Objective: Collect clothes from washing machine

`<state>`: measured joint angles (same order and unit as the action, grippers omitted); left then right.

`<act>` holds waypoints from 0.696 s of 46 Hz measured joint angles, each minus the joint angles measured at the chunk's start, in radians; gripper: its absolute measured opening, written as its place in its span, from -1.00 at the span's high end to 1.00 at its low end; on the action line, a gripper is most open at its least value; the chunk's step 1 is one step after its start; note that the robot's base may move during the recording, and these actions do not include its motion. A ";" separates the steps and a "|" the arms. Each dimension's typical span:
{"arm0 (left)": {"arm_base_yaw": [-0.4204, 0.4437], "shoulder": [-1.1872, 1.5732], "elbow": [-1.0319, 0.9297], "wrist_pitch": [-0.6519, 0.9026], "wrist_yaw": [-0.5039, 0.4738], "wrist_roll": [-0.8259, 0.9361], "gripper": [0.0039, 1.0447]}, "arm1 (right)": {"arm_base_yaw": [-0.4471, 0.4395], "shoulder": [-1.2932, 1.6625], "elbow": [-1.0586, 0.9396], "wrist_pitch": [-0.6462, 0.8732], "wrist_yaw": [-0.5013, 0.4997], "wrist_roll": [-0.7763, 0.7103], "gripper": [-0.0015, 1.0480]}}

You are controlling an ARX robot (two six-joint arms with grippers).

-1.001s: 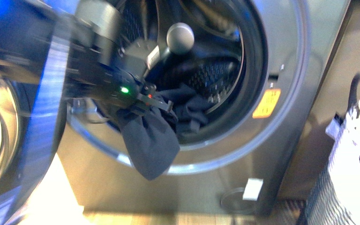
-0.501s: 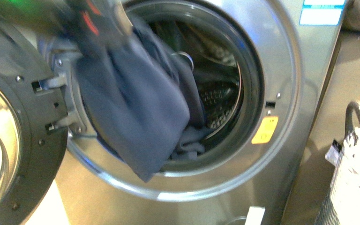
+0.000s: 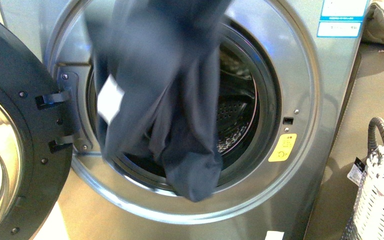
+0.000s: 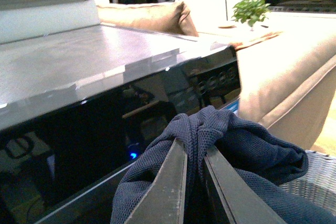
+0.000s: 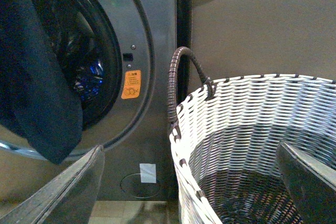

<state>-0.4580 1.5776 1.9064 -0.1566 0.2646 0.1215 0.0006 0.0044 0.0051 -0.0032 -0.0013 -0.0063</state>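
The left gripper [image 4: 194, 148] is pinching a bunched fold of the clothes [image 4: 247, 145], its two fingers [image 4: 176, 182] pressing close together with navy mesh fabric squeezed between them and bulging over their tips. Just beyond those tips the black top panel of the washing machine [image 4: 79, 61] is lying under the held fabric. From the front, the clothes [image 3: 180, 100] are hanging down from the grip, which is out of frame above, and draping across the round opening, a white tag [image 3: 110, 100] showing on the cloth and the lowest fold dangling in front of the bottom rim. Behind the cloth the perforated drum [image 3: 235, 115] is showing, and the door [image 3: 10, 150] is standing swung wide open to the side.

The right gripper [image 5: 190, 149] is holding nothing, its fingers [image 5: 68, 192] spreading wide apart. Between and just past them the woven basket [image 5: 252, 114] is sitting with its open mouth facing the camera. Beyond the basket, the washing machine [image 5: 152, 24] is standing with its orange sticker [image 5: 131, 84] beside the opening.
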 joint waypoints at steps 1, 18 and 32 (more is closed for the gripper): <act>-0.014 0.006 0.019 -0.003 -0.003 -0.004 0.88 | 0.000 0.000 0.000 0.000 0.000 0.000 -0.86; -0.174 0.033 0.234 -0.053 -0.045 -0.040 0.88 | 0.000 0.000 0.000 0.000 0.000 0.000 -0.86; -0.174 0.040 0.235 -0.056 -0.053 -0.040 0.88 | -0.171 0.108 -0.008 0.366 -0.496 0.284 -0.86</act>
<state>-0.6323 1.6176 2.1414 -0.2127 0.2111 0.0811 -0.1699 0.1127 -0.0032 0.3630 -0.4969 0.2775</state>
